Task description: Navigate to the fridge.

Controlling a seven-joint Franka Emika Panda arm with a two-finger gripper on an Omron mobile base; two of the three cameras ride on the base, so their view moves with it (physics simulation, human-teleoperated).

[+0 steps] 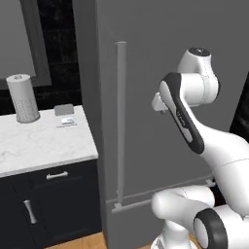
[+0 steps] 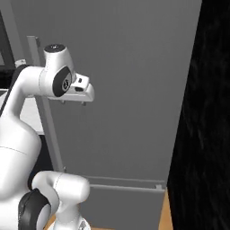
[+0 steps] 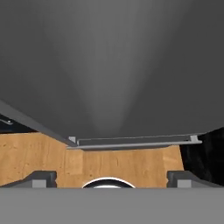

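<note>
- The tall matte-grey fridge (image 1: 165, 58) stands directly before me, its flat door face turned toward my base and its long axis upright, running from floor level past the top of both base views.
- The black wall panel (image 2: 206, 112) rises just beside the fridge on my right, meeting its edge.
- The white marbled countertop (image 1: 39, 146) lies to my left, butting against the fridge's side, above dark navy cabinets (image 1: 53, 209) with short silver handles.
- The wooden plank floor (image 3: 39, 157) shows below the fridge in the hand view and at the foot of the cabinets.
- The long grey vertical bar handle (image 1: 120, 116) runs parallel to the fridge's upright axis, near the door's left edge.
- The grey horizontal drawer handle (image 3: 135, 141) crosses the fridge low down, at right angles to the bar handle, just above the floor.
- The white perforated cylinder (image 1: 22, 97) stands upright at the back of the countertop, well apart from the fridge.
- A small grey flat block (image 1: 63, 109) and a small white card (image 1: 67, 121) lie on the countertop near the fridge's side, the block behind the card.
- My two-finger pincer (image 3: 111, 177) points downward along the door face; its dark fingers (image 3: 41, 178) sit wide apart, released, grasping nothing.
</note>
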